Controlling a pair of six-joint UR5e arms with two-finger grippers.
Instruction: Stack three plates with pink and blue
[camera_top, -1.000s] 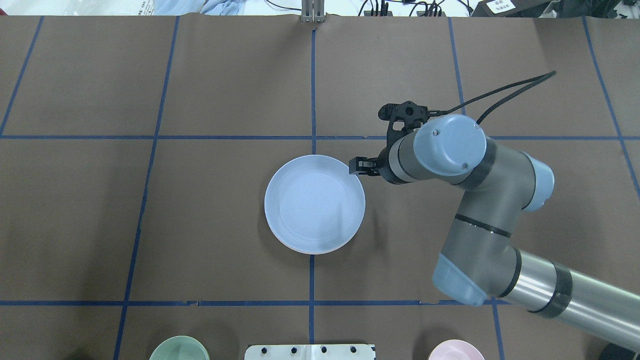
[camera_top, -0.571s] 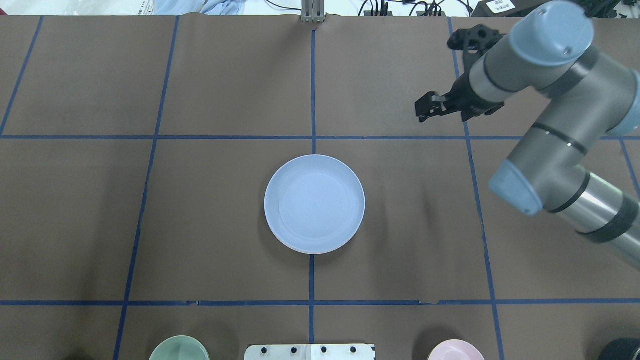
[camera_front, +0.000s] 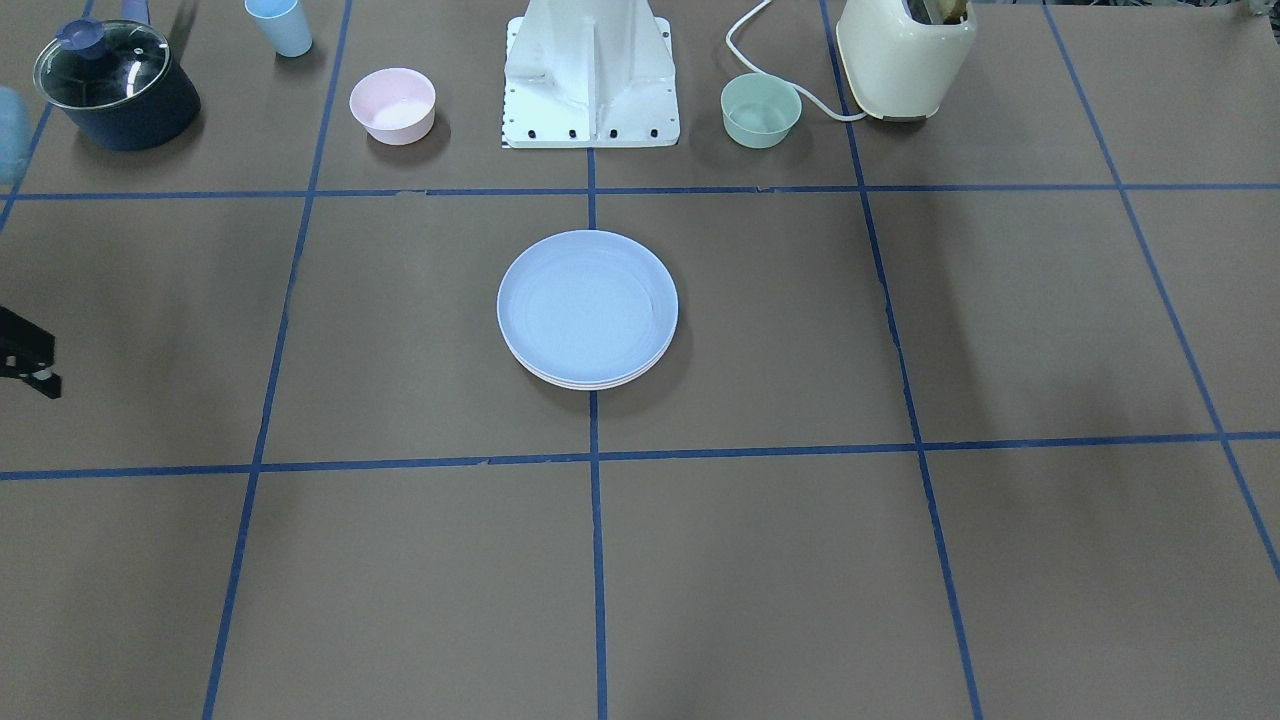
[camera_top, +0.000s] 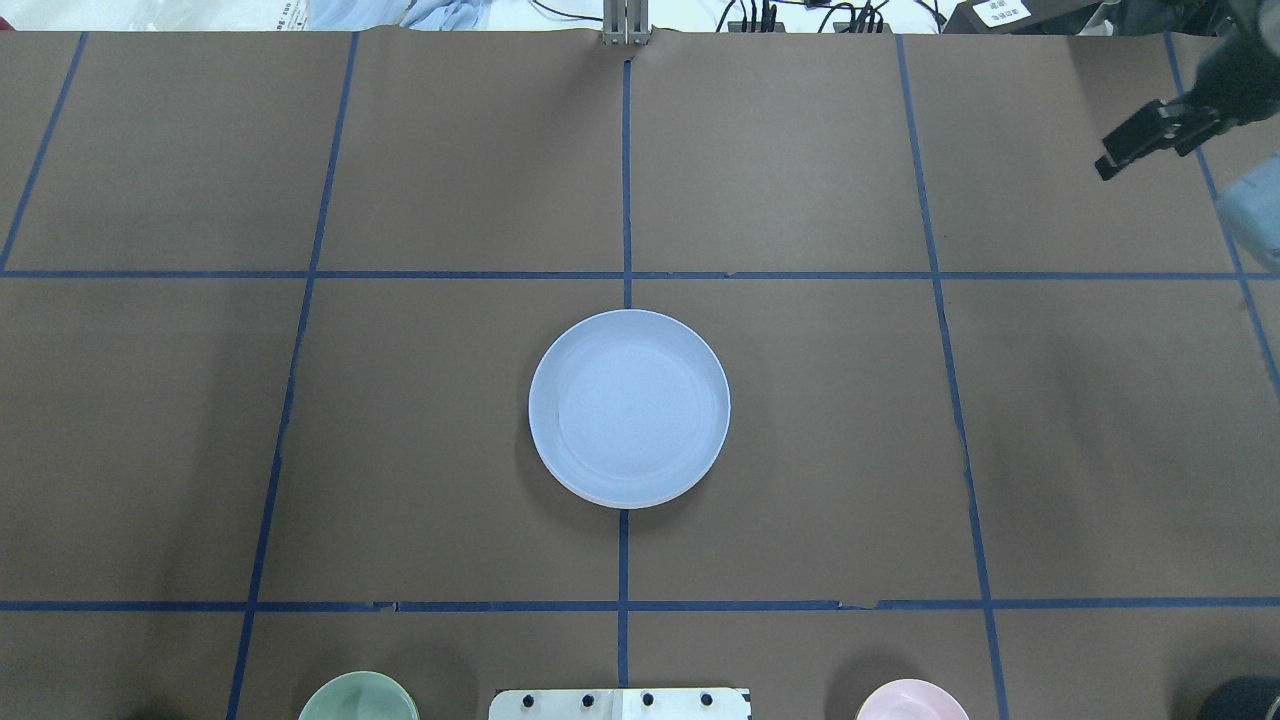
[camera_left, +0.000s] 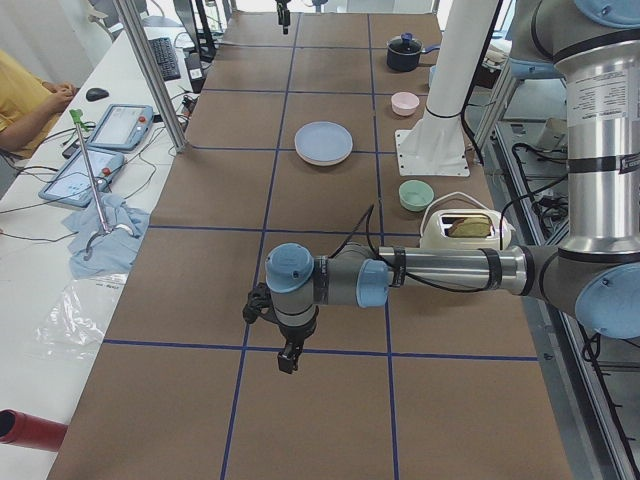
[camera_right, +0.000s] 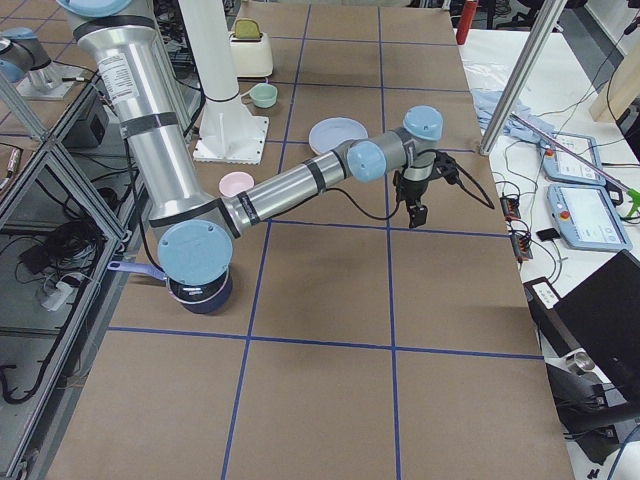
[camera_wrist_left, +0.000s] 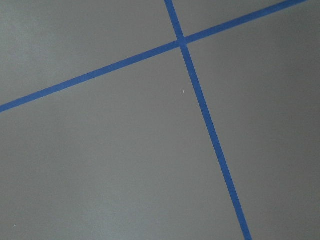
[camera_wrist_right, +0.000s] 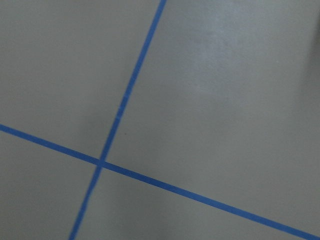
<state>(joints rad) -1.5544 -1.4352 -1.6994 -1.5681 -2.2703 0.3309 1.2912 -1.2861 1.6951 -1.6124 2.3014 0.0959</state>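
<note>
The pale blue plate (camera_top: 629, 405) lies on top of a stack at the table's middle. In the front view the blue plate (camera_front: 587, 307) shows two paler rims (camera_front: 590, 383) under its near edge; their colours are hard to tell. My right gripper (camera_top: 1106, 167) hangs far off at the table's back right, empty, its fingers apart; it shows at the left edge of the front view (camera_front: 56, 370). My left gripper (camera_left: 287, 360) shows only in the exterior left view, low over bare table far from the plates, and I cannot tell whether it is open or shut.
A small pink bowl (camera_front: 392, 104) and a small mint-green bowl (camera_front: 761, 110) flank the robot base (camera_front: 590, 75). A lidded dark pot (camera_front: 115, 85), a blue cup (camera_front: 280, 25) and a cream toaster (camera_front: 905, 55) stand along that same edge.
My right arm has drawn back from the blue plate's rim, away and to the far right of the table. The plate stack has not moved.
</note>
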